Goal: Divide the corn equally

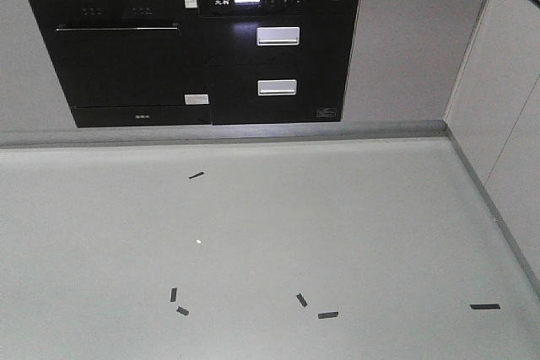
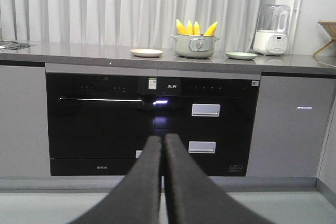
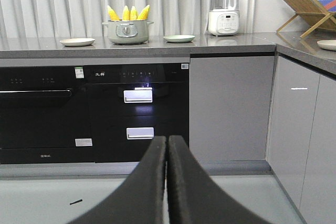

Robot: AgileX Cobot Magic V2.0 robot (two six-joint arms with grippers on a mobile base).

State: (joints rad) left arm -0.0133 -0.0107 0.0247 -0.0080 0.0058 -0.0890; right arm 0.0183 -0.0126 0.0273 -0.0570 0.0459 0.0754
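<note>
Me: Dark fingers of the left claw (image 2: 162,141) fill the bottom of my left wrist view. They are pressed together with nothing between them. The right claw (image 3: 167,140) looks the same in its own wrist view, together and holding nothing.

Listener: Where is the corn?

Me: The corn (image 2: 195,27) is well away from both claws, up on the grey bench (image 2: 79,53) in front of pale curtains. Four yellow cobs stand upright in a grey-green pot (image 2: 194,46), tips up, the rightmost one leaning outward.

Listener: Anything beside the pot?

Me: A cream plate (image 2: 146,52) lies near it on the left, and a green plate (image 2: 241,55) near it on the right. Both are apart from the pot and bare. A white blender (image 2: 272,30) stands further right.

Listener: And below?

Me: Black built-in appliances (image 1: 194,56) sit under the bench. The front view shows them above a pale floor (image 1: 337,225) with short black tape strips (image 1: 327,315) scattered on it.
</note>
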